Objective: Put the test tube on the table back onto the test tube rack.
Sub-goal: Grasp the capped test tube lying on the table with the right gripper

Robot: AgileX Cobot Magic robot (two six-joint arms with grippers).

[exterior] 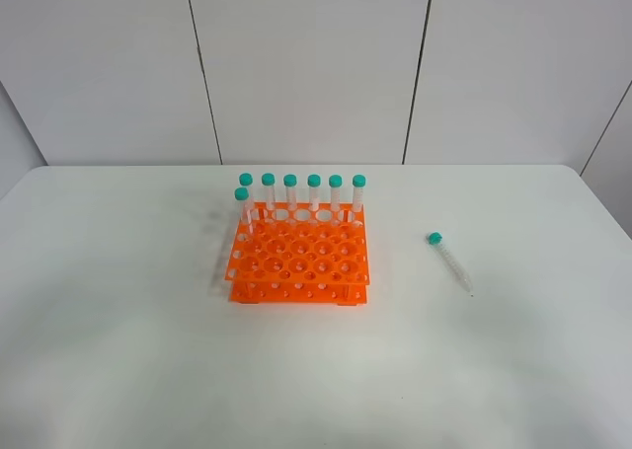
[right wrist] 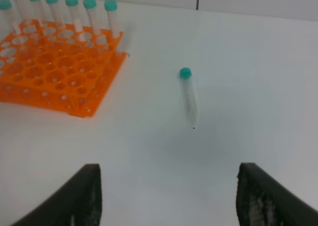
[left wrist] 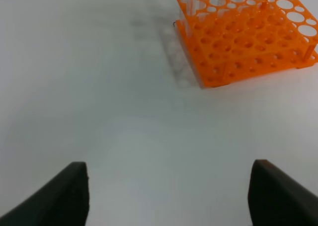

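One white desk (exterior: pixel 118 350), orange test tube rack (exterior: pixel 296 261) at its middle with seven teal-capped tubes (exterior: pixel 313 192) upright at its far side, left fingers (left wrist: pixel 74 196) spread wide, empty, right fingers (right wrist: pixel 84 196) apart, empty, test tube (exterior: pixel 449 261) lying flat on the desk right of the rack, well apart
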